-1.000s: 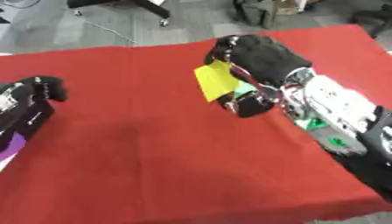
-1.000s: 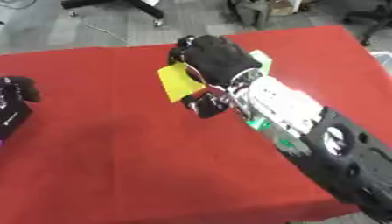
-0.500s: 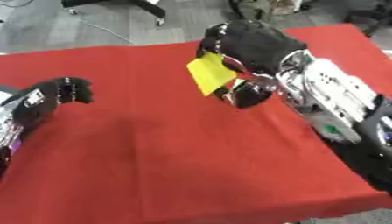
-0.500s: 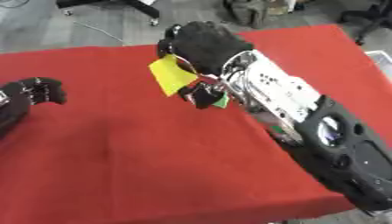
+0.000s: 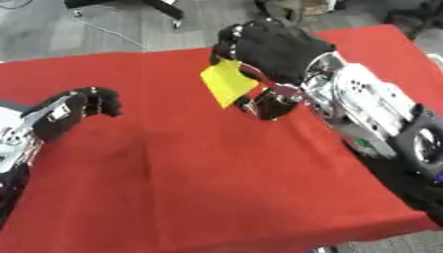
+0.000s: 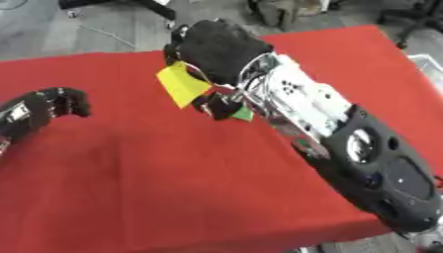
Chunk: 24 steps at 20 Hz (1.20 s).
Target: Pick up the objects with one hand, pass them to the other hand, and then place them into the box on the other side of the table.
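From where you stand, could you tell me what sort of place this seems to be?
Probably an office or lab: a table under a red cloth, a grey floor with the wheeled base of an office chair, and a cable.

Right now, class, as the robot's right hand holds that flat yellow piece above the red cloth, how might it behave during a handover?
The flat yellow piece looks thin, so probably light. It juts from the right hand without drooping, suggesting some stiffness. With curled fingers reaching, the left hand may find its thin edge awkward to pinch.
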Available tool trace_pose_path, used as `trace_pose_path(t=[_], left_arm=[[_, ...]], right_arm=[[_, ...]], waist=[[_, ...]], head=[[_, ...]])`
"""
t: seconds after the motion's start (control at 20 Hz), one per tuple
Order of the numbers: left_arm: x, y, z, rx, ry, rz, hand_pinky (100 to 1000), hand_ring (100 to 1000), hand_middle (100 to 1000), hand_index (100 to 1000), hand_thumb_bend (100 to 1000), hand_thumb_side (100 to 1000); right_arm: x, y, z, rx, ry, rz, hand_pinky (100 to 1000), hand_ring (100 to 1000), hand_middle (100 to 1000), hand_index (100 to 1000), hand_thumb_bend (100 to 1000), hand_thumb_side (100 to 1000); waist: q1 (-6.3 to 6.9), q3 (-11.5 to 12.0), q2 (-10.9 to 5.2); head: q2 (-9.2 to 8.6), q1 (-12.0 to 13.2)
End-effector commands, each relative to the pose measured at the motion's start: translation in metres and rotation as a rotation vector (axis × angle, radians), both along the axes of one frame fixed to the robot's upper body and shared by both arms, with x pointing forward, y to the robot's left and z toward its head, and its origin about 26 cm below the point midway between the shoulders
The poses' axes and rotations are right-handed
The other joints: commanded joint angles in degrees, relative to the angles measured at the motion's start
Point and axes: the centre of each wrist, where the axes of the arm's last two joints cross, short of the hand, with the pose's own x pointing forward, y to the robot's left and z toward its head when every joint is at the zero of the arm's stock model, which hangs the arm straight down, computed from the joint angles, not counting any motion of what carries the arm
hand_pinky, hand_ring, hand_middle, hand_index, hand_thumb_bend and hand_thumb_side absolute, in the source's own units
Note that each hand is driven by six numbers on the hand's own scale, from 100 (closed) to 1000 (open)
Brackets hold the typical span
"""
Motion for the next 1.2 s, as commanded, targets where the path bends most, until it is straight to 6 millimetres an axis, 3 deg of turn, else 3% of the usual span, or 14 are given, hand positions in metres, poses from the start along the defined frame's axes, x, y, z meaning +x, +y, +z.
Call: trace_pose_path(t=[0.05,0.25,0.75,0.95,1.2], left_arm=[[0.001,-0.027,0.033,0.018,-0.184,-0.264,796,709,672,828,657,820],[-0.007,-0.053,0.051,-0.015,-0.165,-0.349,797,710,672,826,663,820],[-0.019,-0.095,0.079,-0.059,-0.121,-0.472,803,721,685,827,676,809],[-0.022,-0.113,0.080,-0.038,-0.137,-0.512,802,722,686,827,669,805],[-0.017,-0.122,0.066,0.008,-0.179,-0.503,801,725,690,827,662,798]], right_arm=[[-0.005,0.002,0.006,0.007,-0.035,0.010,100,753,467,567,343,100],[-0.005,0.004,0.006,0.002,-0.033,0.010,100,752,492,564,346,100],[-0.006,0.007,0.007,0.005,-0.037,0.020,100,752,489,563,346,100],[-0.007,0.009,0.009,-0.006,-0.046,0.029,100,758,495,553,351,100],[-0.007,0.012,0.013,-0.031,-0.066,0.041,100,768,506,563,359,100]], waist=[[0.07,-0.1,-0.73],[0.23,-0.1,-0.78],[0.33,-0.4,-0.75],[0.45,-0.7,-0.75],[0.71,-1.3,-0.78]], head=[[-0.15,0.0],[-0.15,0.2],[-0.15,0.7],[-0.15,1.1],[-0.15,1.8]])
